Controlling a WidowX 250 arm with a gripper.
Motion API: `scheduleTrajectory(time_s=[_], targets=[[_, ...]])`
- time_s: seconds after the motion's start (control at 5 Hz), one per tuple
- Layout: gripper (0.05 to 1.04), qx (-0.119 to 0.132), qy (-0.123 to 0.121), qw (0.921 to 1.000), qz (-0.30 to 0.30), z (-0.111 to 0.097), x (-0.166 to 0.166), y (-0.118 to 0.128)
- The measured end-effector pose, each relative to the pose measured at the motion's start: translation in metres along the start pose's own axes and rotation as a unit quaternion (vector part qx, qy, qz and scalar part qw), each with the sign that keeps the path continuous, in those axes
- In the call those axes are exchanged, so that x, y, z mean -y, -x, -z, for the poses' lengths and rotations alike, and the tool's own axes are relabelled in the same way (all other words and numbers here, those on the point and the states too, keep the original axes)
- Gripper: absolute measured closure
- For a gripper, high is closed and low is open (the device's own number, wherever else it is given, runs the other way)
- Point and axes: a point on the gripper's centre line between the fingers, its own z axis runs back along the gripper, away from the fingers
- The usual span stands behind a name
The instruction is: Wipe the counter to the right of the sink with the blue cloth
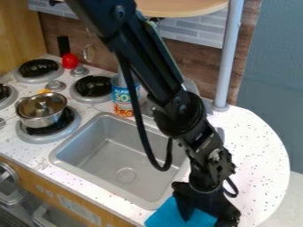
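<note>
The claw (204, 216) is down against the blue cloth (166, 215), at the counter's (260, 142) near edge beside the sink (112, 148); whether it is open or closed on the cloth cannot be told. The cloth looks light, soft and limp, likely to fold and sag rather than slip or break; a pinch of gathered fabric near its middle should hold better than a flat edge. Beyond the sink's back corner stands a can (122, 99), and left of the sink a metal pot (39, 120) sits on a burner (47, 135).
</note>
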Motion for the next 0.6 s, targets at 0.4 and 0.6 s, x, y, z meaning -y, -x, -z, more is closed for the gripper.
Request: scheduleTrajectory(time_s=[0.4,0.6], targets=[[0.078,0.009,0.012,0.9998,-0.013,0.003,0.003,-0.036],[0.078,0.012,0.011,0.9996,-0.023,0.007,0.0,-0.055]])
